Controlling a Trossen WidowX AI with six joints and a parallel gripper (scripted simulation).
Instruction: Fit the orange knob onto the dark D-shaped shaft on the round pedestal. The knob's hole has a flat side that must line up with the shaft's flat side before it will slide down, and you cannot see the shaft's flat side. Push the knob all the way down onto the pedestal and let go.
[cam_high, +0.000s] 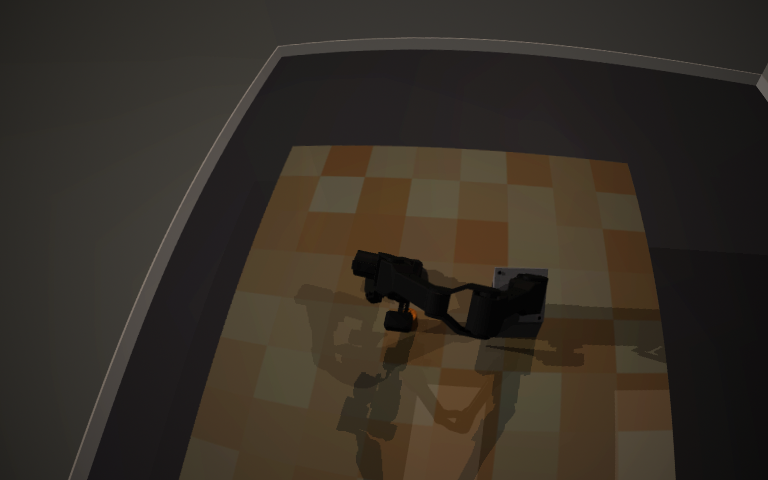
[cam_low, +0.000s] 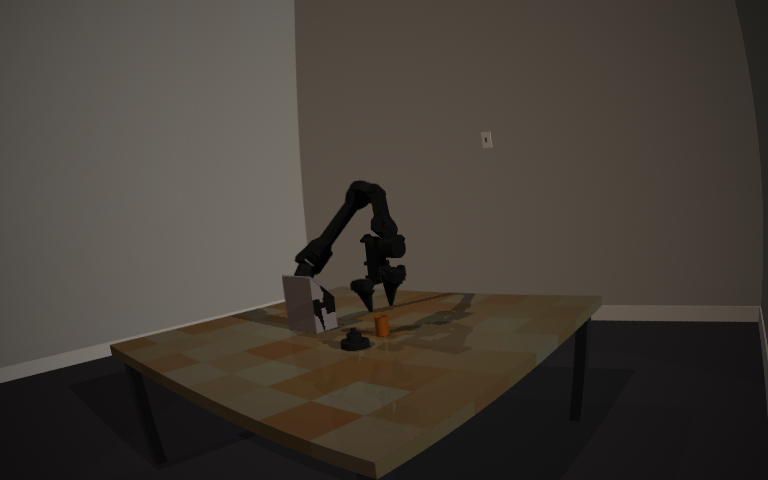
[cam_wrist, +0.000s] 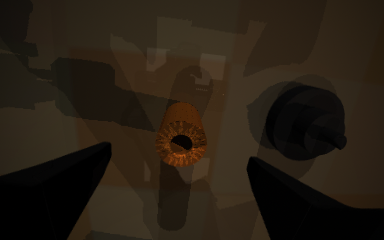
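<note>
The orange knob (cam_high: 413, 316) (cam_low: 381, 326) (cam_wrist: 181, 117) stands upright on the table, its hole facing up in the wrist view. In the top view it is mostly hidden behind the gripper. The dark round pedestal (cam_low: 355, 344) (cam_wrist: 284, 122) stands beside the knob, with its shaft (cam_wrist: 339, 141) pointing up; in the top view I cannot make it out. My gripper (cam_low: 381, 309) (cam_wrist: 181, 156) is wide open and empty, above the knob. In the wrist view the knob appears between the two fingertips, and the pedestal lies to the right, beyond the right fingertip.
The arm's pale base block (cam_high: 502, 277) (cam_low: 301, 305) stands on the checkered table (cam_high: 436, 198) (cam_low: 271, 384), near the pedestal in the exterior view. Dark shadows of the arm fall across the table around the knob. The scene is dim.
</note>
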